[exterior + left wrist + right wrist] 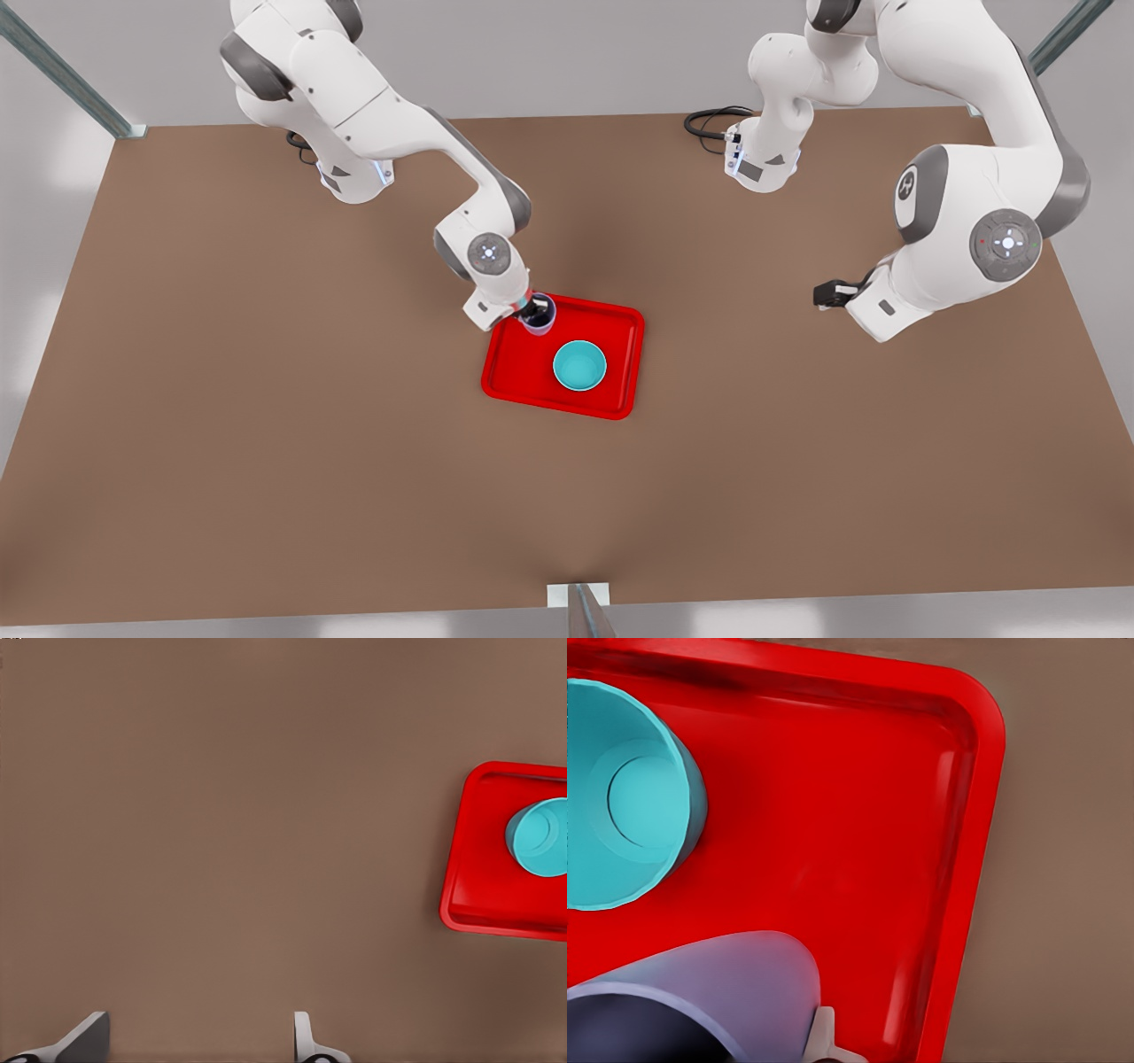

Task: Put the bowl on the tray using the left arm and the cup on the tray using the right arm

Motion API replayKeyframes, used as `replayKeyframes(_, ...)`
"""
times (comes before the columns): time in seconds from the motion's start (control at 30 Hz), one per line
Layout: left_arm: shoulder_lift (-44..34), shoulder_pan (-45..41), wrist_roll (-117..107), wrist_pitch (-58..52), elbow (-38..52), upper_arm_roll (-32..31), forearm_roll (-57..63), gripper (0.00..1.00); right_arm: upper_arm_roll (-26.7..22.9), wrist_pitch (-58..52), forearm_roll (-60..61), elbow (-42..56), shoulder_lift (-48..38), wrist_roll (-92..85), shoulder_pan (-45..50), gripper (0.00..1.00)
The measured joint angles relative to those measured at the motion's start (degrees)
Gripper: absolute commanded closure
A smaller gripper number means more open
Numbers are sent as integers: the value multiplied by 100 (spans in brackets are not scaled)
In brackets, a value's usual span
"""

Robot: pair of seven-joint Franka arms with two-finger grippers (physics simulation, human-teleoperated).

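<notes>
Surroundings: a brown table (266, 443) carries the red tray (611, 400) near its middle; black cables (709, 120) lie by the arm base at the back on the front view's right.
Obstruction: the right arm's wrist hangs over the tray's back corner and covers part of the cup (538, 316).
Right gripper (534, 310): at the cup, one finger inside the rim and one outside, clamped on the wall; the cup is over the tray's back corner, and whether it touches the floor cannot be told.
Left gripper (824, 293): waits above bare table on the front view's right, well apart from the tray, its fingers (84, 1038) spread with nothing between them.
Wrist views: the right one shows the cup's lavender wall (726, 983) beside the bowl (629, 797); the left one shows the tray's rim (456, 904) and bowl far off.
Bowl (580, 366): turquoise, smooth, upright, standing inside the tray near its centre, apart from the cup.
</notes>
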Motion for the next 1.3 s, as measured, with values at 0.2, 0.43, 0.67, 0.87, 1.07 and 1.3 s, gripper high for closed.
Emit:
replayKeyframes(0.2, -9, -5, 0, -25, -27, 0, 0, 0, 0, 0, 0, 130, 231, 0, 9, 79)
replayKeyframes(0.43, -2, -6, 0, -19, -35, 0, 0, 0, 0, 116, -19, 123, 311, -9, 16, 79)
replayKeyframes(0.67, -8, -9, 0, -20, -36, 0, 0, 0, -2, 135, -87, 131, 355, 22, 21, 28)
replayKeyframes(0.87, -9, -8, 0, -26, -36, 0, 0, 0, -2, 143, -88, 134, 346, 21, 19, 9)
replayKeyframes(1.07, -9, -10, 0, -23, -36, 0, 0, 0, -2, 140, -88, 153, 337, 20, 19, 0)
replayKeyframes(1.3, -9, -25, -9, -35, -36, 0, 0, 0, -2, 121, -88, 157, 311, 15, -16, 0)
